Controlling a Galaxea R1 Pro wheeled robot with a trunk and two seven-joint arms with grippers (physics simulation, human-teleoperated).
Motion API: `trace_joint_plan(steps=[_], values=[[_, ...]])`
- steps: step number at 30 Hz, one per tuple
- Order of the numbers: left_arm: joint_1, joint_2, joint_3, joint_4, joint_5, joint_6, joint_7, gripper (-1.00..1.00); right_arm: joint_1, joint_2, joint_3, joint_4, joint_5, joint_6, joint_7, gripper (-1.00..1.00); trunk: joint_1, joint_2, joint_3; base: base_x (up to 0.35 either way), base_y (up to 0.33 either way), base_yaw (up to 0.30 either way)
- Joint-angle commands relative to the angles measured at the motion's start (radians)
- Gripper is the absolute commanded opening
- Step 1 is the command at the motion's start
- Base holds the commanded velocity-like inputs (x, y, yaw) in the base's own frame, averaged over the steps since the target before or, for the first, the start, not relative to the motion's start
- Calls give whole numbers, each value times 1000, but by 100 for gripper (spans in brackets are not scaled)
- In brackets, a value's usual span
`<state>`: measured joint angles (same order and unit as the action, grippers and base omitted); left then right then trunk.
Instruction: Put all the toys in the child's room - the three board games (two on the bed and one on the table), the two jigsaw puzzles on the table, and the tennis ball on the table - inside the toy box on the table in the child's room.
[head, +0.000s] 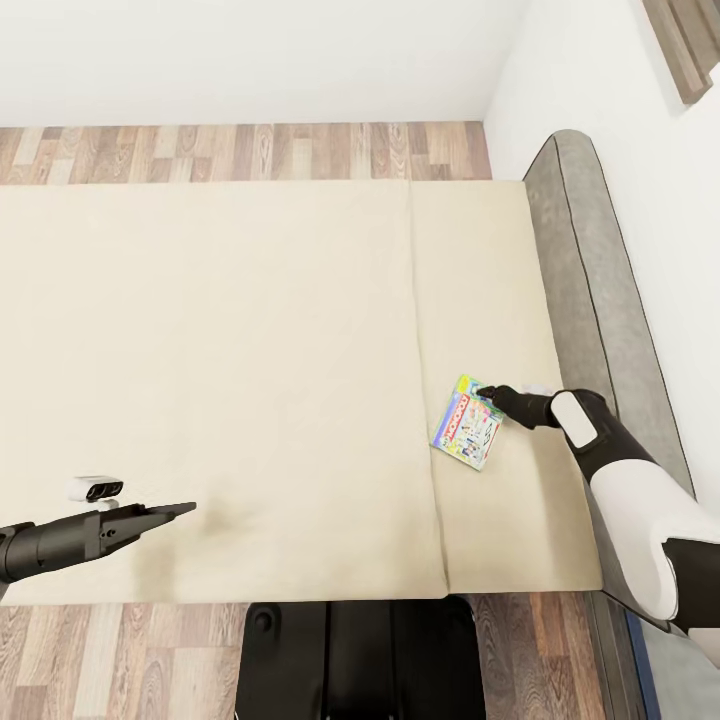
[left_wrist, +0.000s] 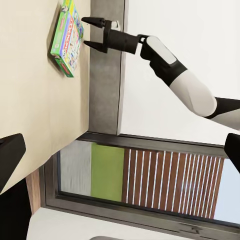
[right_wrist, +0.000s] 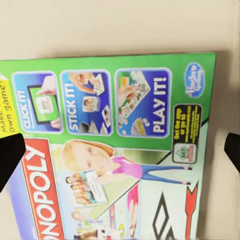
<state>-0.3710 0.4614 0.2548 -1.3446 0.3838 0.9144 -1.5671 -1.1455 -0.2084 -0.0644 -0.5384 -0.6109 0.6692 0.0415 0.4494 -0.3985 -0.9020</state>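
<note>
Monopoly board game (head: 467, 422): lies flat on the beige mattress of the bed (head: 250, 380), near the headboard side, slightly skewed to the mattress edge. Printed face up; the right wrist view shows the "MONOPOLY" lettering and green panel (right_wrist: 107, 145).
Right gripper (head: 487, 393): just above the box edge nearest the headboard. In the left wrist view its two fingers stand spread apart (left_wrist: 88, 33), nothing between them, beside the box (left_wrist: 67, 37) but not closed on it.
Contact: whether a fingertip touches the box cannot be told.
Left gripper (head: 185, 510): out over the mattress near its robot-side edge, well apart from the box. Grasp state cannot be told; nothing seen in it.
Headboard (head: 590, 290): grey, padded, along the mattress end beside the right arm.
Floor (head: 240, 152): wood plank, beyond the far side of the bed.
Wall (head: 250, 50): plain white.
</note>
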Motion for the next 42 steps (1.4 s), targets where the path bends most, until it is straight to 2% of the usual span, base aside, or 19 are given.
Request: trace_joint_plan(steps=[1, 10, 22, 42], values=[[0, 0, 0, 0, 0, 11, -4, 100, -1, 1, -5, 1, 4, 5, -1, 100, 1, -2, -1, 0, 0, 0], [0, 0, 0, 1, 0, 11, -4, 100, 0, 1, -6, 4, 8, 16, -52, 100, 1, -2, -1, 0, 0, 0], [0, 0, 0, 1, 0, 11, -4, 100, 0, 2, -6, 0, 8, 21, -58, 100, 1, -2, -2, 0, 0, 0], [0, 1, 0, 1, 0, 11, -4, 100, 0, 3, -6, -2, 4, 23, -57, 100, 1, -2, -21, 0, 0, 0]])
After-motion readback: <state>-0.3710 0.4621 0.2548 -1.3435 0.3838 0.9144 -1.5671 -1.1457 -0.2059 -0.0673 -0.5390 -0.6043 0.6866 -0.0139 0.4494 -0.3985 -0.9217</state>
